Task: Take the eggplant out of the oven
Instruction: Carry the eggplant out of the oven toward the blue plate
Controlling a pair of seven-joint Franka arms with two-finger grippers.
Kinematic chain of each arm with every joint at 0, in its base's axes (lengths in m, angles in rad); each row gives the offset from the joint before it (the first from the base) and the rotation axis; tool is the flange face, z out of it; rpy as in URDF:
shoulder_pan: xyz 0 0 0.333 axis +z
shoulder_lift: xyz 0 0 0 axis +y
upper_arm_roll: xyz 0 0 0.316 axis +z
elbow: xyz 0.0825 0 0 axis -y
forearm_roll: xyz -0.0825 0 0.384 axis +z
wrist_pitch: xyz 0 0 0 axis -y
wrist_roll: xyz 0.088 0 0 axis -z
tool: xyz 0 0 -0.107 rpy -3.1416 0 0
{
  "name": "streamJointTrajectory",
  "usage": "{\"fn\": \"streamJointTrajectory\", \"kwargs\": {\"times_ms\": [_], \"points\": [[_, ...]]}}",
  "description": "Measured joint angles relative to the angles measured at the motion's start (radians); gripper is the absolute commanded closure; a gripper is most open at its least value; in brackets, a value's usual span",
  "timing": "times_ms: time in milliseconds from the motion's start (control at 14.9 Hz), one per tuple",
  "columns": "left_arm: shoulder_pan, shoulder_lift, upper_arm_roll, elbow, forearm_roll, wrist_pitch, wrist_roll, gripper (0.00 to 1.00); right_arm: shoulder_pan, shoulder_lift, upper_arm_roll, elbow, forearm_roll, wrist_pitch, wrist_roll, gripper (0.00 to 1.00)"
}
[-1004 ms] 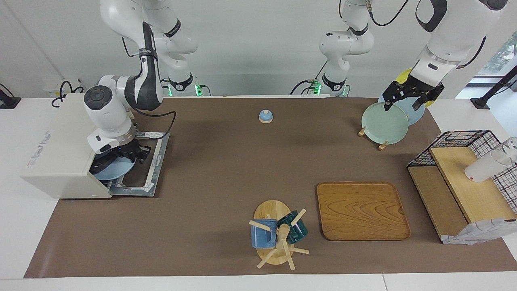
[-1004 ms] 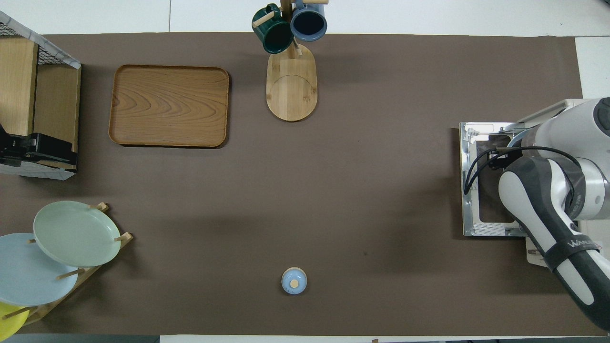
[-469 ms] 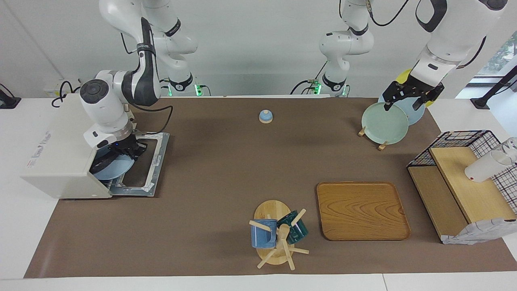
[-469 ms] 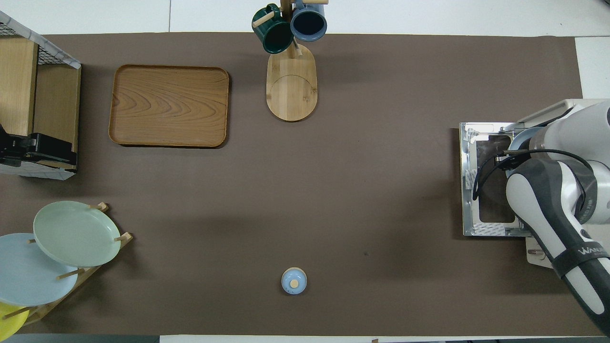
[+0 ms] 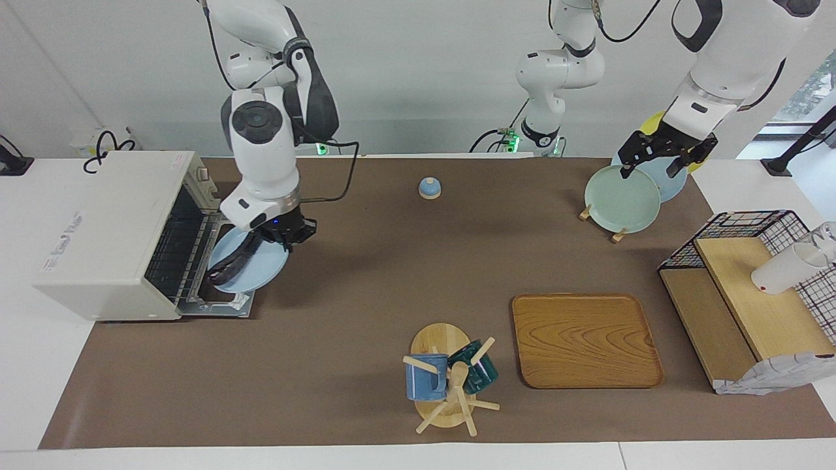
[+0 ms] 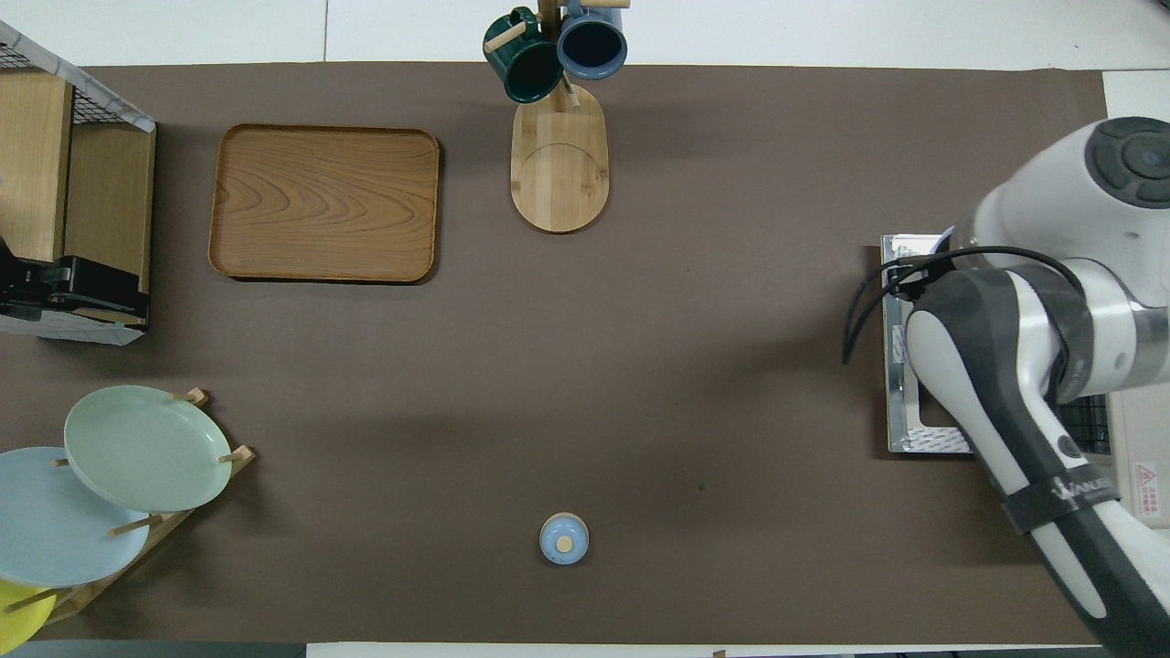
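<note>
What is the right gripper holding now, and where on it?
The right gripper is shut on the light blue plate at its rim, the eggplant lying on it, outside the oven.

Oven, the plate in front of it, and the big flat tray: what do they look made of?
The oven looks like off-white painted metal, matte, with a wire rack inside. The plate looks ceramic: pale blue, smooth, even glaze. The tray looks like wood or wood veneer: visible wavy grain with a satin sheen.
</note>
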Motion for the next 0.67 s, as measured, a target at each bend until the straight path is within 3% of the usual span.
{"fn": "streamJointTrajectory", "kwargs": {"times_ms": [268,535,669], "points": [[0.000,0.000,0.000,0.000,0.000,0.001,0.000,0.00,0.154,0.067,0.010,0.093,0.001,-0.001,0.226,1.00],[0.000,0.000,0.002,-0.002,0.000,0.032,-0.002,0.00,0.275,0.294,0.052,0.344,0.002,-0.036,0.489,1.00],[0.001,0.000,0.002,-0.005,0.000,0.052,-0.007,0.00,0.295,0.400,0.097,0.440,0.018,0.009,0.605,1.00]]}}
